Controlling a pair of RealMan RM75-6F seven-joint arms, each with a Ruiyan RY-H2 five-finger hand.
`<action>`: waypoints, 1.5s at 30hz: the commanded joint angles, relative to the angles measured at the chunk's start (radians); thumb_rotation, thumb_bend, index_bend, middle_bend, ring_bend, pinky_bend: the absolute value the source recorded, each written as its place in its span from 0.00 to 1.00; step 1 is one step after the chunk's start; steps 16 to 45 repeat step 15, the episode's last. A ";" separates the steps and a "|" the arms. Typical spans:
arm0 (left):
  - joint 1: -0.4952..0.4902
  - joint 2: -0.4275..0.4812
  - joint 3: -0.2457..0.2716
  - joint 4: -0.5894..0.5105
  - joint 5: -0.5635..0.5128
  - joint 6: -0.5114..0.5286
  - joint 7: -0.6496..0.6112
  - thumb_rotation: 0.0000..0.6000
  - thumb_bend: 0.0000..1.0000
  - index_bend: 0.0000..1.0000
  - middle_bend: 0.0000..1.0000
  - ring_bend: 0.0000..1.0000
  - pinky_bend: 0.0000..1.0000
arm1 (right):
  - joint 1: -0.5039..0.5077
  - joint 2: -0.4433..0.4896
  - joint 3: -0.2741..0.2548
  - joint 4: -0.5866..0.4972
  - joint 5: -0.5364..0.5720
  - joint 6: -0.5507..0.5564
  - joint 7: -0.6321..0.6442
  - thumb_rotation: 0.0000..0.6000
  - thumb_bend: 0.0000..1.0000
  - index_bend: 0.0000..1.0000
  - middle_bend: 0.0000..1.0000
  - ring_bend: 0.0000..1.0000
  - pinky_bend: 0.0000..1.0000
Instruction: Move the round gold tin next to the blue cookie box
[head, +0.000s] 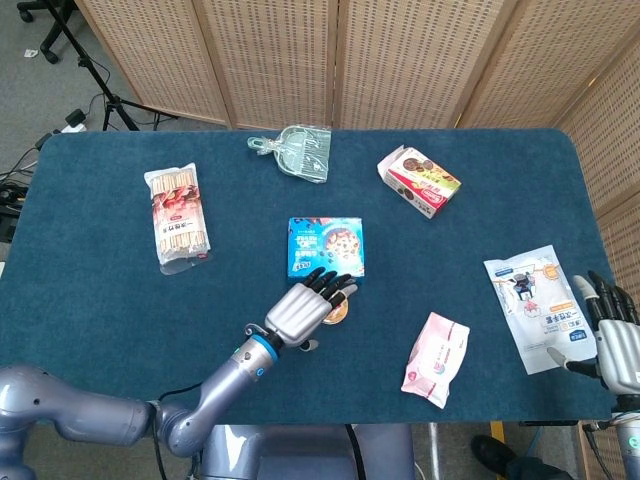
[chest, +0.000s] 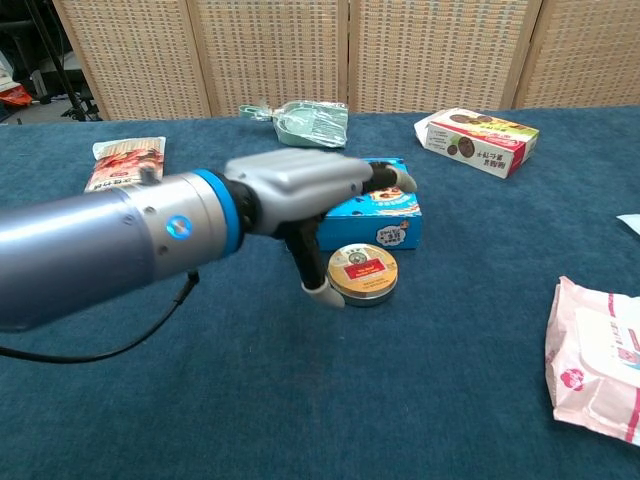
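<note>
From the head view, a dark blue cloth table (head: 100, 300) stands before woven wicker screens (head: 300, 60); the left hand (head: 305, 308) is spread flat and empty, and the round gold tin (head: 337, 314) peeks out at its 3 o'clock, just below the blue cookie box (head: 326, 248). The right hand (head: 612, 335) is spread, empty. From the chest view, the tin lies flat against the box's front — the left thumb reaches down beside it.

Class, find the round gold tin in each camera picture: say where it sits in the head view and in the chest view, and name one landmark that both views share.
Head view: the round gold tin peeks out just below centre, mostly hidden by the left hand.
Chest view: the tin lies flat at centre, fully visible.
Shared landmark: the blue cookie box right behind it.
</note>
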 joint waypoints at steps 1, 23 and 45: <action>0.122 0.210 0.039 -0.153 0.197 0.077 -0.176 1.00 0.00 0.00 0.00 0.00 0.03 | 0.002 -0.002 -0.002 -0.001 -0.002 -0.003 -0.002 1.00 0.00 0.00 0.00 0.00 0.00; 0.464 0.574 0.188 -0.026 0.385 0.306 -0.620 1.00 0.00 0.00 0.00 0.00 0.00 | 0.001 -0.003 -0.011 -0.015 -0.027 0.013 -0.027 1.00 0.00 0.00 0.00 0.00 0.00; 0.464 0.574 0.188 -0.026 0.385 0.306 -0.620 1.00 0.00 0.00 0.00 0.00 0.00 | 0.001 -0.003 -0.011 -0.015 -0.027 0.013 -0.027 1.00 0.00 0.00 0.00 0.00 0.00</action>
